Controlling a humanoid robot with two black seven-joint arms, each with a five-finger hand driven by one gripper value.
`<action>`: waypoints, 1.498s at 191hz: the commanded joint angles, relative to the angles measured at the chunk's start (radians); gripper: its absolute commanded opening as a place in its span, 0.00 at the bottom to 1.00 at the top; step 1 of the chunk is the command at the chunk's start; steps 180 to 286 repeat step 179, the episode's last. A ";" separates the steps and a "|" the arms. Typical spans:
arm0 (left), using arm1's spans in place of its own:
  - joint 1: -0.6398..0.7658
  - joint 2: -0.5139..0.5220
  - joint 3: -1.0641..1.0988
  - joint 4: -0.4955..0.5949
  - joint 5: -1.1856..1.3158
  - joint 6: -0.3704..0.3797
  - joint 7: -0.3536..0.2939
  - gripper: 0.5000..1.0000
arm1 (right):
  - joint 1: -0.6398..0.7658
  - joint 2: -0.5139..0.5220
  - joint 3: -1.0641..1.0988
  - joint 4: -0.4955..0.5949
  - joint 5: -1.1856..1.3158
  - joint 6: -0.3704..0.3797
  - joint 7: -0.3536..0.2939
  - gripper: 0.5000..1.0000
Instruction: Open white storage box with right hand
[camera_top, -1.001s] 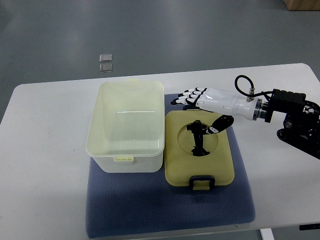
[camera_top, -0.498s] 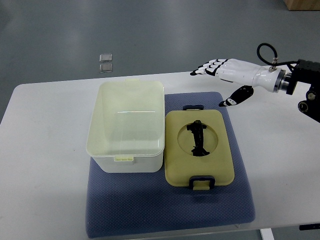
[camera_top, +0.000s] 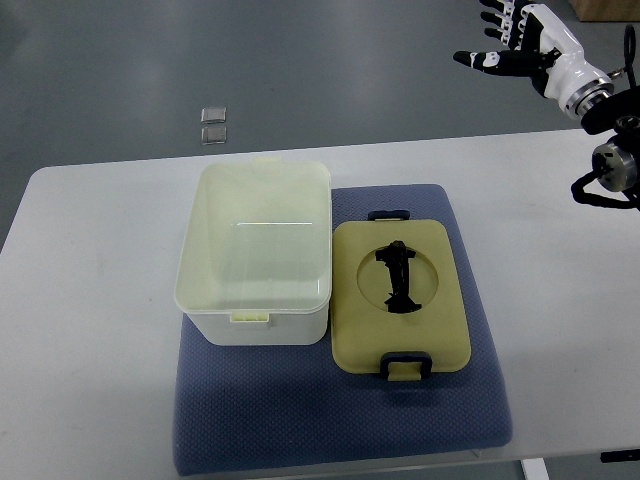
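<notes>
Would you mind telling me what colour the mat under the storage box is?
The mat is dark blue with a fine dotted texture, seen in the top view.

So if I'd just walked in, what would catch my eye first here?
Probably the open white storage box sitting on a blue mat in the middle of the white table, empty inside. Right beside it on the mat lies its yellowish lid with a black handle in the centre. Up in the top right corner, the robot's right hand hangs in the air with its fingers spread, holding nothing.
</notes>
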 joint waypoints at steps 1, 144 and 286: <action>0.000 0.000 0.000 0.000 0.000 0.000 0.000 1.00 | -0.031 0.021 0.008 -0.015 0.287 0.001 -0.052 0.86; 0.000 0.000 -0.002 -0.007 -0.002 -0.002 0.000 1.00 | -0.171 0.205 0.148 -0.103 0.671 0.291 0.103 0.86; 0.000 0.000 -0.002 -0.007 -0.002 -0.001 0.000 1.00 | -0.171 0.233 0.151 -0.137 0.671 0.291 0.104 0.86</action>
